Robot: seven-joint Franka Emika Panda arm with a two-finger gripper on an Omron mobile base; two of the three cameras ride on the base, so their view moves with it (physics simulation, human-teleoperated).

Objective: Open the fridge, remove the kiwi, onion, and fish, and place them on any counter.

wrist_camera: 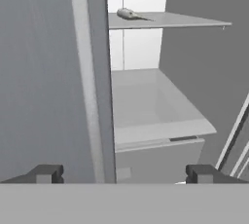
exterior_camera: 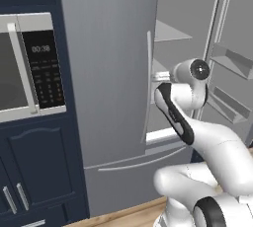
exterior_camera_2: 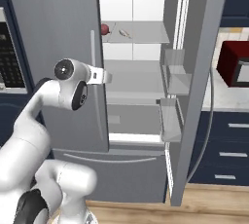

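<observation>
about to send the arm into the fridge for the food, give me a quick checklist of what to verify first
1. Right door of the fridge swung wide open: ok.
2. Left door shut and close beside the arm's path: not ok, its edge sits between the fingertips in the hand view.
3. Claw open and empty: ok.
4. Fish in sight on the upper shelf: ok.
5. Onion in sight at the left end of that shelf, partly behind the left door: ok.
6. Kiwi located: cannot tell.
</observation>
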